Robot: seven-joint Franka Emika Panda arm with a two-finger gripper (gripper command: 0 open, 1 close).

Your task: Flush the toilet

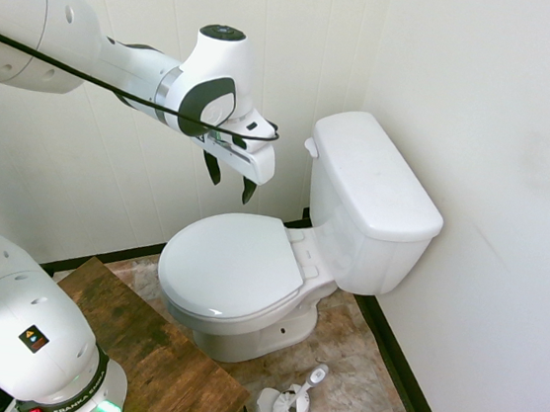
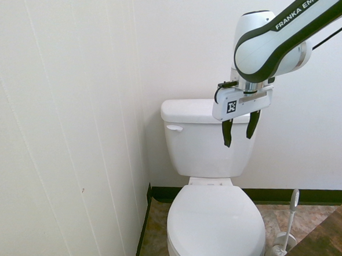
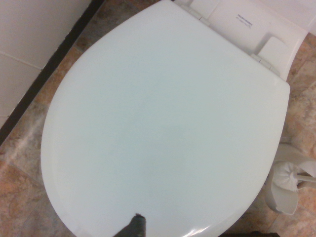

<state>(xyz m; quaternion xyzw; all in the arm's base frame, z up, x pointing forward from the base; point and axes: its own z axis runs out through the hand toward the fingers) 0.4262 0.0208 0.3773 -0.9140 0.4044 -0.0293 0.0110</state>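
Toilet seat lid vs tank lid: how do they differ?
Outline: the seat lid is rounded, while the tank lid is boxy, longer than it is wide.
Height: the seat lid lies low over the bowl; the tank lid sits higher, on top of the tank.
Shared: both are white, glossy and closed.

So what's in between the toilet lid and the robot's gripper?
Nothing but air: in the first exterior view, the open gripper hangs above the closed toilet lid, and the wrist view shows the lid uncovered.
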